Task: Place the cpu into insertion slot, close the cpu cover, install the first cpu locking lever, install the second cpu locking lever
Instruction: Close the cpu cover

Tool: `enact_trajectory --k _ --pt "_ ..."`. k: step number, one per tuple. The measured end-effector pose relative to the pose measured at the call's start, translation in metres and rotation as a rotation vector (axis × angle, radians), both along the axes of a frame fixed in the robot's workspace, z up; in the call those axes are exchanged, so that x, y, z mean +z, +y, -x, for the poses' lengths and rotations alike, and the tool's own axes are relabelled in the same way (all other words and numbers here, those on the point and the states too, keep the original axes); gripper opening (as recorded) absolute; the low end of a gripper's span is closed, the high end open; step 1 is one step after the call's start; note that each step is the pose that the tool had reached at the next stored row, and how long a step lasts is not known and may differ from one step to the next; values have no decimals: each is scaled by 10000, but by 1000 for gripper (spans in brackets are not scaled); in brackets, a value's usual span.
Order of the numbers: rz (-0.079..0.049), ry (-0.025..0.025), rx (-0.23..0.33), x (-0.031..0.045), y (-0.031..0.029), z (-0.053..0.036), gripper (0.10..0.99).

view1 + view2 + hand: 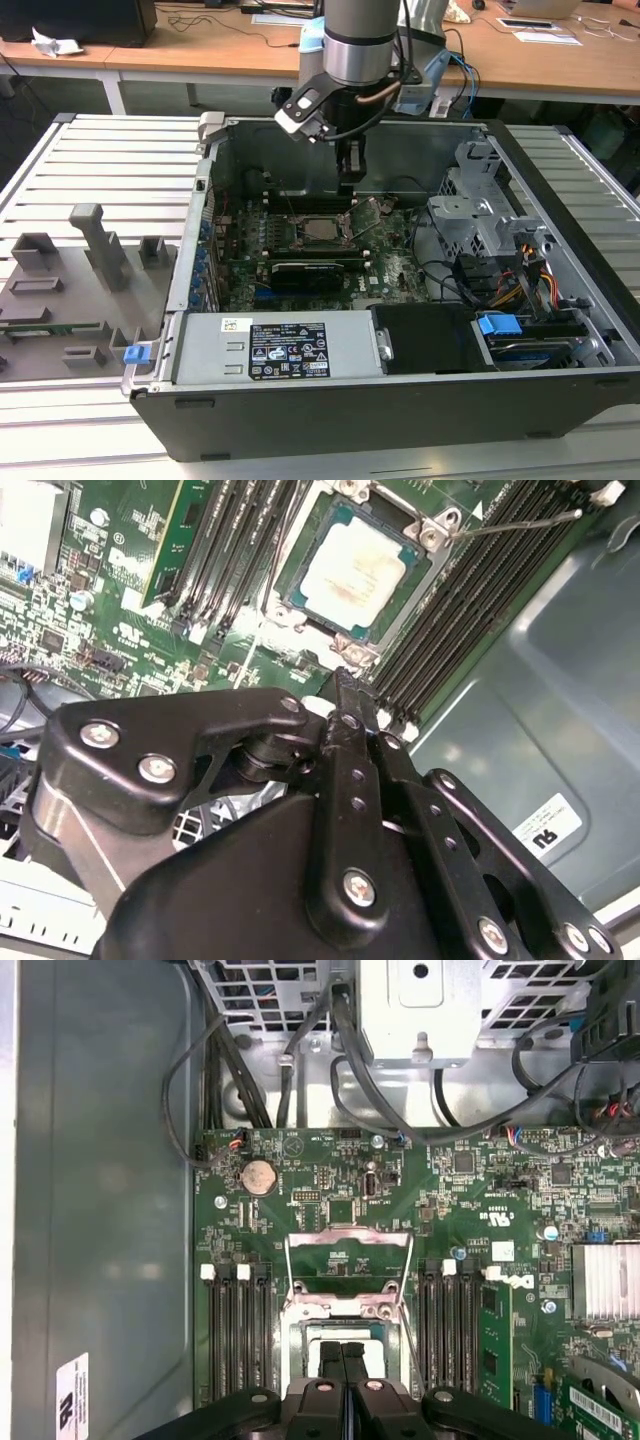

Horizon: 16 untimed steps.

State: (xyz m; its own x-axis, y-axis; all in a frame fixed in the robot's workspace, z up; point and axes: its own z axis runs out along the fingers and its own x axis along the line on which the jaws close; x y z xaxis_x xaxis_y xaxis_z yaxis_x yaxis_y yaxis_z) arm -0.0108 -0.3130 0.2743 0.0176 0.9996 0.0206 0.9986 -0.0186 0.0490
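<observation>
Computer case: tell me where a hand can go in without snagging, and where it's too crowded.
Free: the bare grey panel beside the memory slots, and the slatted table beyond the grey fixtures. Crowded: the cables by the drive cage, and the chip below the gripper.

The arm [360, 20] is seen in the exterior view as a silver-grey cylinder ringed by a dark band [358, 42], with a pale blue cap [313, 40] at its side. A small black housing [303, 108] with a white face is mounted below it. A copper-coloured cable [378, 93] and thin black cables are looped beside the wrist. The tool [349, 183] is finished in matte black. In the second wrist view its body is built from rounded link bars [170, 745], which are joined with bright silver screws [359, 888]. Two narrow, flat black fingers [331, 1360] are shown pressed side by side in the first wrist view.
</observation>
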Motion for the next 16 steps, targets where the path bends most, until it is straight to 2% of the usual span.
enact_trajectory --k 16 --pt "0 2 1 0 23 -53 106"
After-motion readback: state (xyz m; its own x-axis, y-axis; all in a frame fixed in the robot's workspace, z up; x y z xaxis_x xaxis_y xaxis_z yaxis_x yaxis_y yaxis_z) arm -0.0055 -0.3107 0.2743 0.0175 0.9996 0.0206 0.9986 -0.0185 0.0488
